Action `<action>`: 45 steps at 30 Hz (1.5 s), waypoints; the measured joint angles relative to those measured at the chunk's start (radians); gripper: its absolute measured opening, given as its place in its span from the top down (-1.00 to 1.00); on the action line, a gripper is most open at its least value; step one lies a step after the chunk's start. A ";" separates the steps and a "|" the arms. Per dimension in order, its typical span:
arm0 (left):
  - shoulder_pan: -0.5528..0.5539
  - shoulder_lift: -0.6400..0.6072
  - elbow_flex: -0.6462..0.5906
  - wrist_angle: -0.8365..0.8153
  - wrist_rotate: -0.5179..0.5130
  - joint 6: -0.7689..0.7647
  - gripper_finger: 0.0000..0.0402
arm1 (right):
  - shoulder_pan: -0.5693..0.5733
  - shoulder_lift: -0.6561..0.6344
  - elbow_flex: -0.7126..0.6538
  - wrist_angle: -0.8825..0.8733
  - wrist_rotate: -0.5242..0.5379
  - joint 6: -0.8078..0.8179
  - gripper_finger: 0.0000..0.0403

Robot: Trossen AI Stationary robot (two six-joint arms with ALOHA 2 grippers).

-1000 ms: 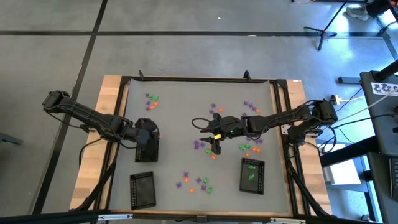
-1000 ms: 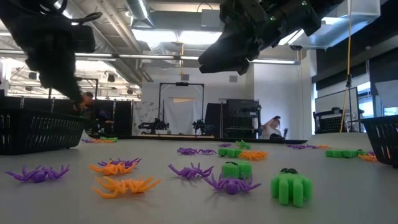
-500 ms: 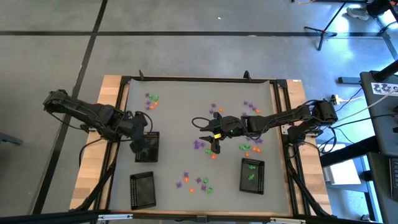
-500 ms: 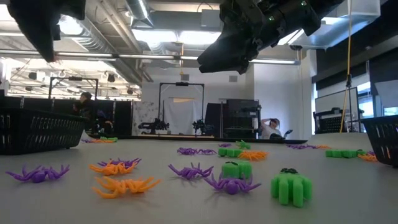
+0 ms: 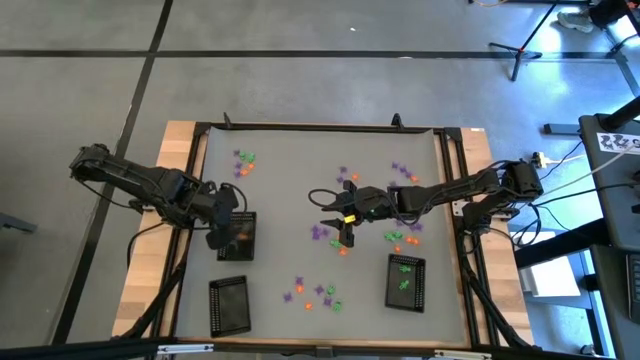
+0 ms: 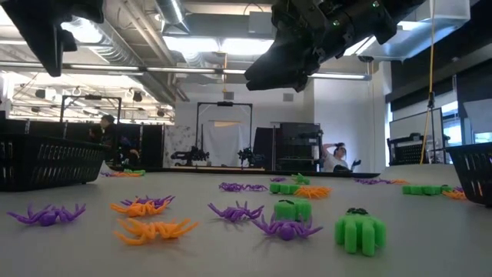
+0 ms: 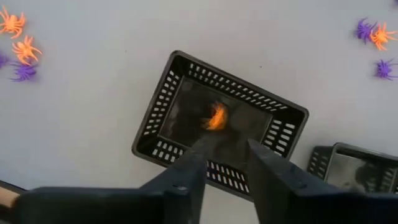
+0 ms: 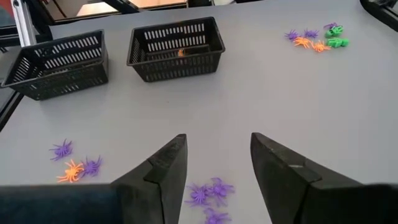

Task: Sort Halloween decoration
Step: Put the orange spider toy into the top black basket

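The Halloween decoration is many tiny orange, purple and green trinkets scattered over the grey table, for instance near the middle and at the near edge. My left gripper hangs open above a black mesh tray. An orange trinket shows blurred inside that tray, below the fingers and apart from them. My right gripper stands open above the table's middle, over a few purple trinkets, with nothing between its fingers.
A second black tray stands near the front left. A third at the front right holds green trinkets. More trinkets lie at the far left and far right. A black frame rims the table.
My left gripper has risen from low over the left tray and drawn a little toward the table's left edge, so more of the tray shows. My right arm has kept still.
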 joint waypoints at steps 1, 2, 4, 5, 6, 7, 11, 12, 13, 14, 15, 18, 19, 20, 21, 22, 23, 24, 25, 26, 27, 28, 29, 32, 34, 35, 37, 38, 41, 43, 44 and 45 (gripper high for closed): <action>0.000 0.000 0.000 0.001 -0.007 0.000 0.43 | 0.000 0.000 0.000 0.000 0.000 0.000 0.14; 0.000 0.000 0.000 0.002 -0.015 0.000 0.39 | 0.000 0.000 0.000 -0.002 0.002 -0.001 0.14; 0.000 0.000 0.000 0.005 -0.031 0.000 0.33 | 0.000 0.000 0.000 -0.015 0.022 -0.006 0.14; 0.000 0.000 0.000 0.009 -0.045 0.000 0.30 | 0.000 0.000 0.000 -0.028 0.037 -0.010 0.14; -0.004 0.000 0.000 0.018 -0.068 0.000 0.28 | 0.000 0.000 0.000 -0.044 0.049 -0.014 0.14; -0.014 0.000 0.000 0.038 -0.109 0.001 0.27 | 0.000 0.000 0.000 -0.062 0.057 -0.017 0.14; -0.092 -0.028 -0.060 0.262 -0.304 0.140 0.28 | -0.030 0.000 0.000 -0.138 0.069 -0.001 0.14; -0.109 -0.039 -0.082 0.337 -0.338 0.193 0.28 | -0.042 0.000 0.000 -0.166 0.070 0.006 0.14; -0.122 -0.051 -0.104 0.410 -0.362 0.245 0.29 | -0.056 0.000 0.000 -0.194 0.070 0.012 0.14; -0.129 -0.062 -0.127 0.477 -0.379 0.292 0.30 | -0.071 0.000 0.000 -0.220 0.070 0.023 0.14; -0.133 -0.073 -0.151 0.544 -0.395 0.335 0.30 | -0.088 0.000 0.000 -0.241 0.071 0.029 0.14; -0.135 -0.124 -0.230 0.761 -0.421 0.462 0.32 | -0.143 0.000 0.000 -0.294 0.071 0.036 0.14; -0.135 -0.144 -0.258 0.837 -0.427 0.501 0.33 | -0.162 0.000 0.000 -0.307 0.071 0.036 0.14; -0.134 -0.163 -0.287 0.913 -0.431 0.541 0.33 | -0.180 0.000 0.000 -0.316 0.071 0.036 0.14; -0.131 -0.182 -0.319 0.983 -0.432 0.573 0.34 | -0.197 0.000 0.000 -0.323 0.071 0.036 0.14; -0.125 -0.199 -0.353 1.049 -0.433 0.602 0.35 | -0.214 0.000 0.000 -0.330 0.071 0.036 0.14; -0.120 -0.213 -0.387 1.113 -0.433 0.624 0.35 | -0.230 0.000 0.000 -0.340 0.071 0.035 0.14; -0.115 -0.225 -0.423 1.179 -0.434 0.636 0.36 | -0.244 0.000 0.000 -0.350 0.071 0.033 0.14; -0.110 -0.236 -0.457 1.244 -0.433 0.647 0.36 | -0.259 0.000 0.000 -0.356 0.071 0.032 0.14; -0.106 -0.243 -0.492 1.315 -0.433 0.655 0.37 | -0.273 0.000 0.000 -0.357 0.071 0.032 0.14; -0.104 -0.245 -0.527 1.388 -0.433 0.663 0.37 | -0.287 0.000 0.000 -0.357 0.073 0.032 0.14; -0.102 -0.244 -0.560 1.460 -0.429 0.675 0.37 | -0.300 0.000 0.000 -0.358 0.079 0.033 0.14; -0.102 -0.243 -0.592 1.519 -0.425 0.688 0.37 | -0.313 0.000 0.000 -0.359 0.086 0.036 0.14; -0.101 -0.244 -0.665 1.666 -0.421 0.736 0.38 | -0.353 0.000 0.000 -0.365 0.124 0.050 0.14; -0.102 -0.243 -0.695 1.752 -0.427 0.783 0.38 | -0.385 0.000 0.000 -0.375 0.138 0.067 0.14; -0.101 -0.243 -0.702 1.787 -0.432 0.806 0.38 | -0.399 0.000 0.000 -0.380 0.141 0.074 0.14; -0.101 -0.244 -0.703 1.839 -0.430 0.824 0.38 | -0.427 0.000 0.000 -0.389 0.138 0.082 0.14; -0.101 -0.245 -0.702 1.848 -0.425 0.832 0.38 | -0.441 0.000 0.000 -0.398 0.132 0.082 0.14; -0.101 -0.244 -0.702 1.854 -0.416 0.838 0.38 | -0.470 0.014 0.000 -0.398 0.112 0.084 0.14; -0.101 -0.244 -0.702 1.851 -0.416 0.840 0.38 | -0.481 0.037 -0.001 -0.396 0.096 0.084 0.14; -0.101 -0.244 -0.702 1.848 -0.416 0.840 0.38 | -0.480 0.051 -0.001 -0.391 0.093 0.084 0.14; -0.101 -0.244 -0.702 1.847 -0.416 0.840 0.38 | -0.480 0.067 -0.001 -0.393 0.087 0.084 0.14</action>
